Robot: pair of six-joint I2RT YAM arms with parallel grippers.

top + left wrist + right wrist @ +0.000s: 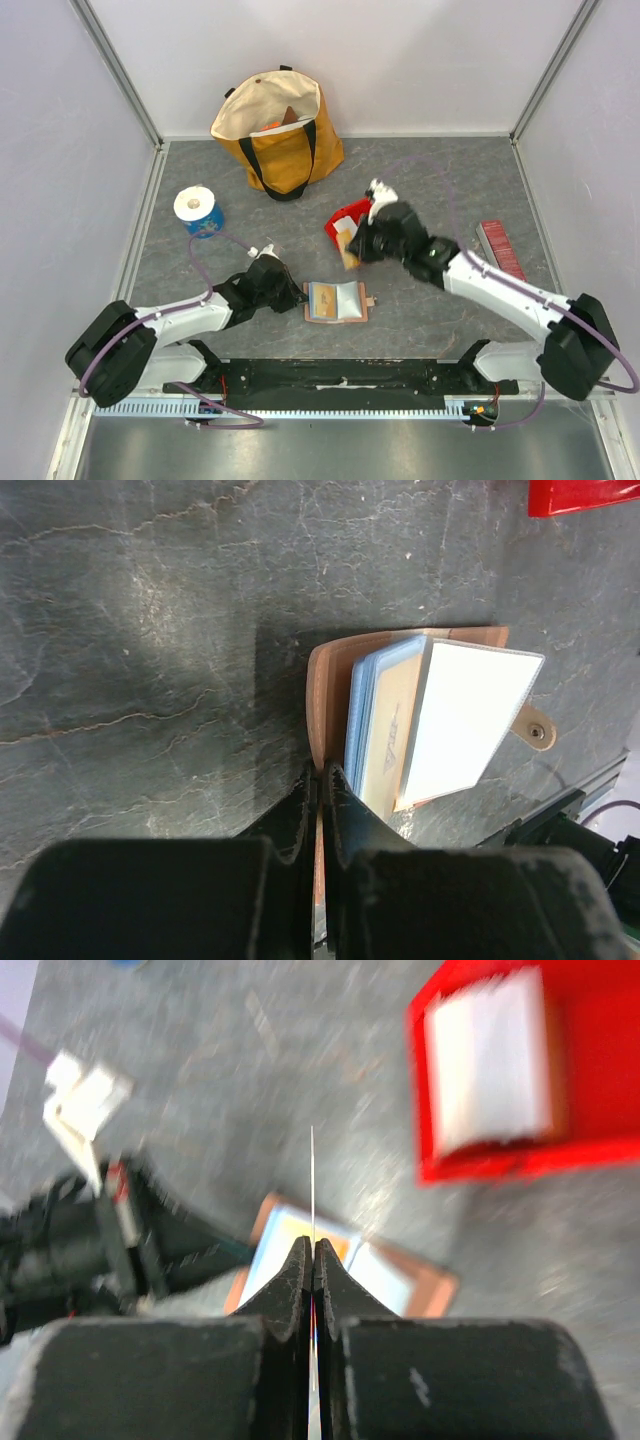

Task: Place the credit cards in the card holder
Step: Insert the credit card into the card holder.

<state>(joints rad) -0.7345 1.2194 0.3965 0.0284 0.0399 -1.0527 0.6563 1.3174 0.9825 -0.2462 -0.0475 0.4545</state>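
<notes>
- The left fingers (310, 785) are closed tight on the near-left edge of the card holder (325, 690), pinching it against the bench (150, 630); the left arm lies low, to the left of the holder.
- The card holder lies open and flat near the middle of the bench's near side, between the two arms; it is tan and leather-like; its snap tab (535, 730) sticks out on the side away from the left fingers.
- A white card (470, 720) sits uppermost on the holder's inner face, its free edge lifted a little; a yellow-gold card in blue-edged sleeves lies beside it, on the left page; it cannot be told whether either is fully seated in a slot.
- The right fingers (305, 1260) are closed on a single card (313, 1175); it is seen edge-on as a thin line standing out beyond the fingertips; from overhead its face looks yellowish, though the card is small there, so the colour is only probable.
- The right arm is raised above the bench, between the red bin (500, 1160) and the card holder; the held card touches neither.
- The red bin stands just behind the holder; a flat white object (490, 1060) lies inside it; the right wrist view is blurred, so it cannot be identified.
- A yellow tote bag (280, 135) stands at the far side; a white roll on a blue base (200, 208) is at the left; a dark-red ribbed bar (500, 250) lies at the right, beside the right arm.
</notes>
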